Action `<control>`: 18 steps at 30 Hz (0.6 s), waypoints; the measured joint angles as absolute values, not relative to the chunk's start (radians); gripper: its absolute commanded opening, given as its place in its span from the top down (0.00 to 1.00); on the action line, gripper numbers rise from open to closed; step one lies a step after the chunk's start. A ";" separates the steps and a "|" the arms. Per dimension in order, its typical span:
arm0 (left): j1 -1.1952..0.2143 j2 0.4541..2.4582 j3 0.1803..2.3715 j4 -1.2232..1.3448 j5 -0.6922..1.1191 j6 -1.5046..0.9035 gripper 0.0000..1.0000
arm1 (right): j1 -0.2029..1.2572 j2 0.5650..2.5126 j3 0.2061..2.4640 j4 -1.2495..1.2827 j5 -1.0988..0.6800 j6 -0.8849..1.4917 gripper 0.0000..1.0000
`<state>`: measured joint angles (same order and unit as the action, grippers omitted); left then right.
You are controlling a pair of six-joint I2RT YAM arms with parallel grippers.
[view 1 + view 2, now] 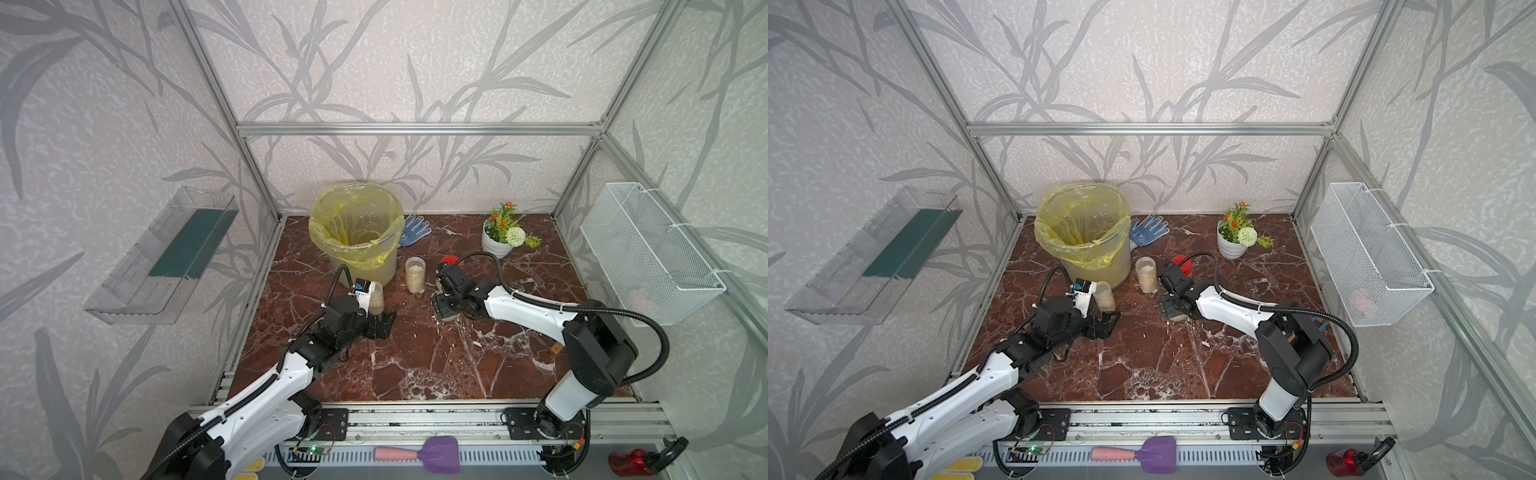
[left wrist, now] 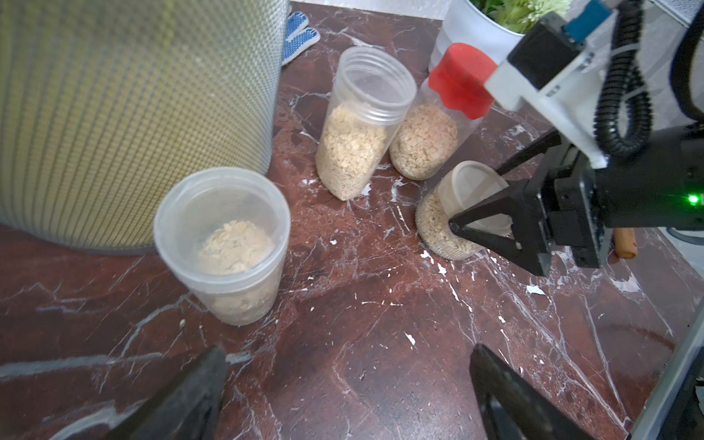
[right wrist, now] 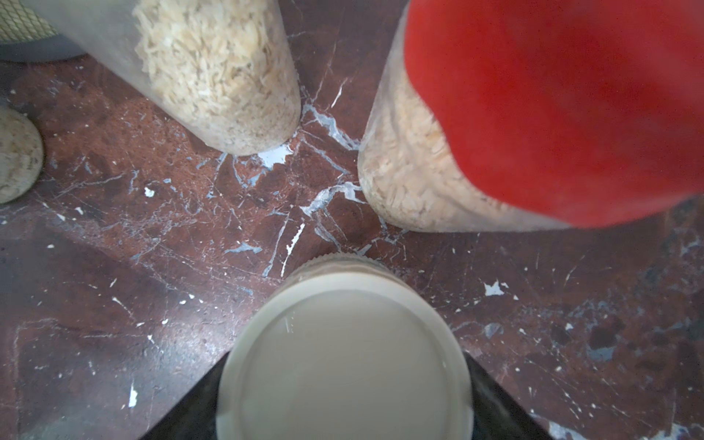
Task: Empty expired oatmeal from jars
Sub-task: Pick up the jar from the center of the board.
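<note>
Finding 1. The right gripper (image 2: 476, 198) points down over the squat jar (image 2: 444, 234), which stands upright just right of centre in both top views, with its long axis vertical. The jaws straddle its beige lid (image 3: 343, 362), one on each side. I cannot tell whether they press on it or stand just clear. The right arm is plainly the nearer one to this jar.

Finding 2. The left gripper (image 1: 384, 326) is released, its jaws wide with only bare table between them. It sits left of centre, just below a slim jar (image 1: 376, 297) of oatmeal (image 2: 236, 247).

Finding 3, clearances. The red-capped jar (image 1: 450, 261) stands close above the right gripper in the frame. A second slim jar (image 1: 414, 274) is near, to its upper left. The right wrist view shows gaps between all three jars. The bucket (image 1: 374, 266) lies further to the upper left, with that second slim jar roughly on the way. Open table (image 1: 436, 365) lies toward the lower centre.

Judgement. All four jars hold oatmeal, so nothing is emptied yet. I take the step in hand to be gripping the squat jar's lid. Any lift should go straight up first, or the wrist may clip the red cap.
</note>
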<state>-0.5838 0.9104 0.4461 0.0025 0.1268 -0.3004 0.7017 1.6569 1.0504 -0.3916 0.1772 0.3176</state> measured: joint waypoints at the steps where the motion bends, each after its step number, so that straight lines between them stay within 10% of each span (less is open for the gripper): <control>1: -0.595 0.911 0.446 0.008 0.127 -0.288 0.03 | 0.698 1.653 1.050 -0.402 0.167 0.318 0.55; 18: -0.778 1.064 0.477 0.175 0.163 -0.032 0.03 | 0.630 1.454 1.052 -0.600 -0.035 0.339 0.62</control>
<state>-0.7780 1.0641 0.4770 0.1745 0.1627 -0.0322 0.6300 1.4544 1.0519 -0.6003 -0.0353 0.3393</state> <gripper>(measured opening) 0.971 0.803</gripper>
